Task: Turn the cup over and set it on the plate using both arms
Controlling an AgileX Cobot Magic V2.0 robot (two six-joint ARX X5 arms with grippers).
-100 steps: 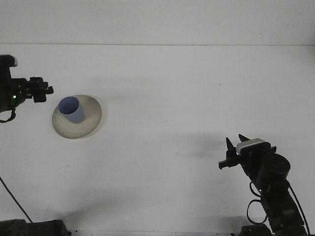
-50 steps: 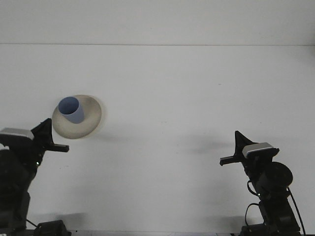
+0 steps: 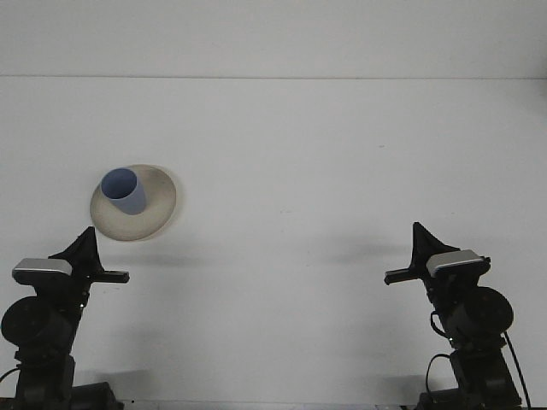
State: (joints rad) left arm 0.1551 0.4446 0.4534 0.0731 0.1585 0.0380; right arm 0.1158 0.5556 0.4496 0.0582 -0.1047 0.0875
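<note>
Evidently the job looks finished: the small blue plastic cup (image 3: 125, 190) stands mouth-up on the round beige plate (image 3: 159, 207), well apart from the left gripper (image 3: 88, 256) and right gripper (image 3: 416, 257), neither holding anything, their fingers closed.

- Table (image 3: 308, 154): spans the whole front view; its far edge runs across the top of the frame, with a wall behind it.
- Plate (image 3: 158, 209): lies on the table, left of centre, in the left half.
- Cup (image 3: 125, 190): stands on the plate, mouth up, set toward the plate's left side.
- Left gripper (image 3: 85, 256): at the near left corner, in front of the plate and well apart from it, touching nothing.
- Right gripper (image 3: 413, 259): at the near right corner, far to the right of plate and cup.
- The two grippers sit level with each other, at opposite sides of the near edge.
</note>
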